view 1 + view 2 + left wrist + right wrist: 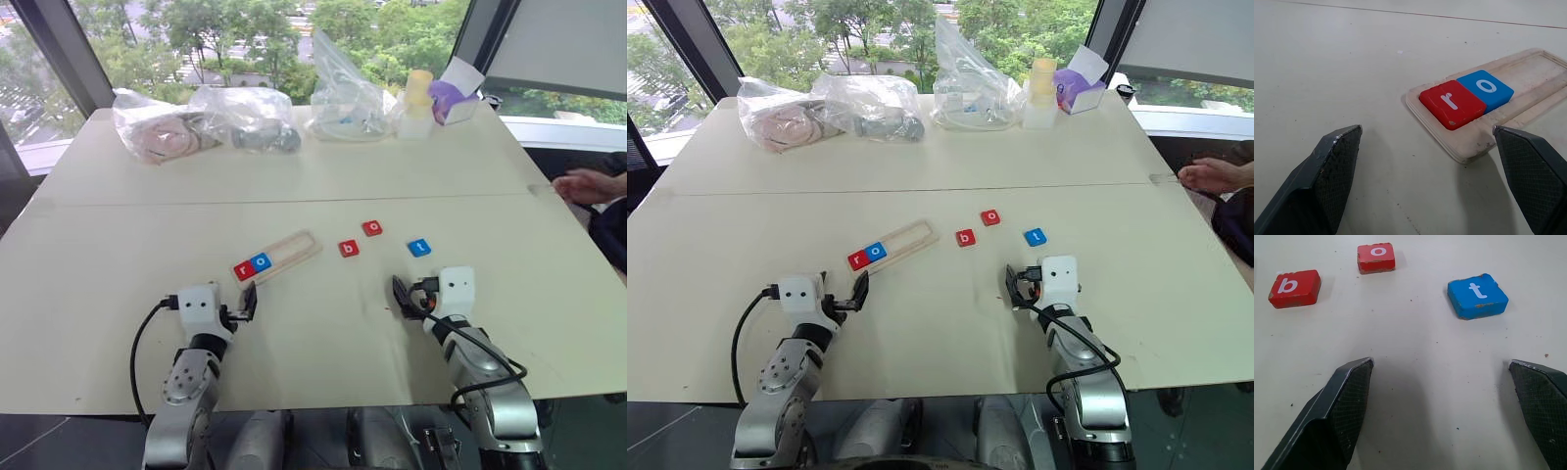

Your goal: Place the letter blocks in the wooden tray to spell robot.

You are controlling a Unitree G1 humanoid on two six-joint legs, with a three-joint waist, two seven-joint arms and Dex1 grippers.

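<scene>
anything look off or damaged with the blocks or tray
Mild wear only: the blue t block and red o block have chipped edges, and the wooden tray lies at a slant on the table, its groove scuffed. Nothing is spilled.

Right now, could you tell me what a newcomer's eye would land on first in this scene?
Probably the bright letter blocks on the pale table: a red r and blue o sit side by side at the near end of the wooden tray. To its right lie a red b, red o and blue t, loose. Both hands, left and right, rest open nearby.
</scene>
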